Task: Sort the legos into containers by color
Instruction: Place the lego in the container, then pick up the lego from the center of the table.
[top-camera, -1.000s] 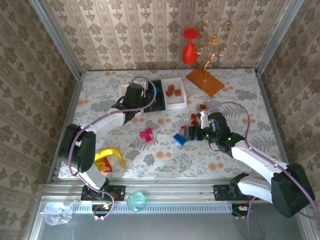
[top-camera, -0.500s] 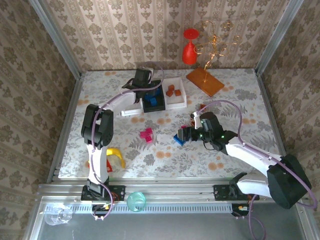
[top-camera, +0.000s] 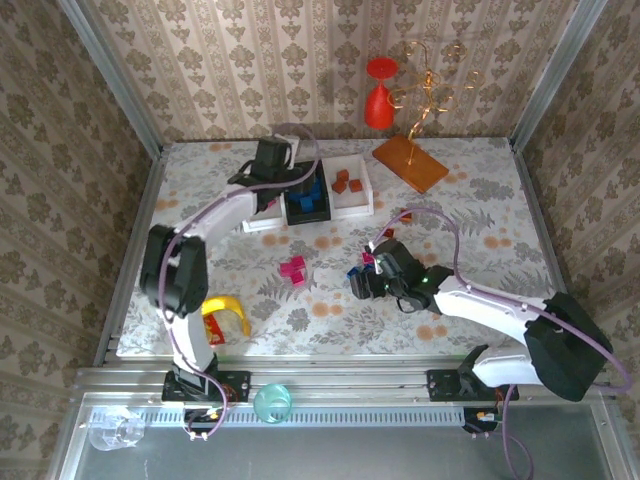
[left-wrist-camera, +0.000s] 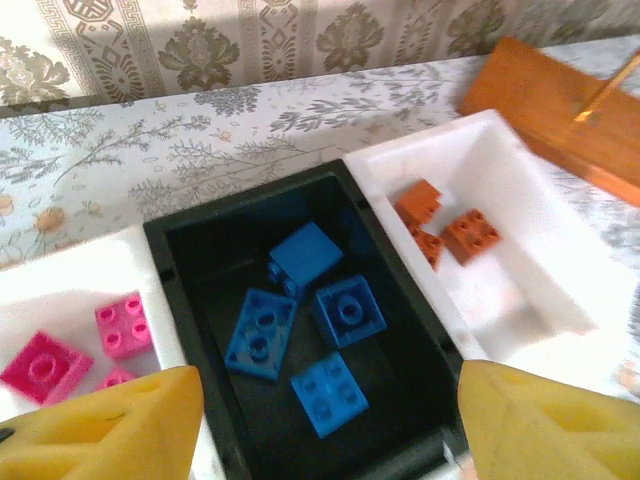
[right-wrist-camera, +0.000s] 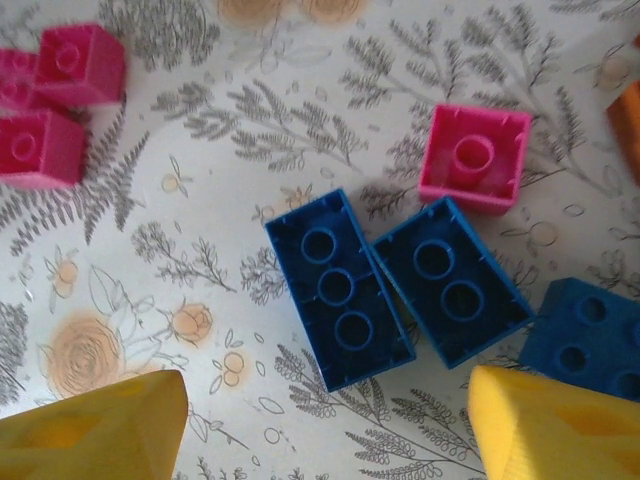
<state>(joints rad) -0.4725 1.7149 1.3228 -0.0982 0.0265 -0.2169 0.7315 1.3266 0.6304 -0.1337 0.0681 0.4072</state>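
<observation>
The left gripper is seen in its wrist view with yellow fingers spread wide and nothing between them, poised over the black rectangular plastic tray. Four blue plastic bricks lie inside that tray. A white plastic tray holding magenta-pink bricks is set against it at nine o'clock. A second white tray with brown-orange bricks sits at three o'clock.

The right gripper is likewise parted and empty, low over the floral tabletop. Just beyond its fingers, two upturned dark blue bricks lie side by side, touching. An upturned pink brick is seen at their one o'clock, a studs-up blue brick at four o'clock, and a cluster of pink bricks at ten o'clock. From above, the trays lie at eleven o'clock of this gripper, well apart.
</observation>
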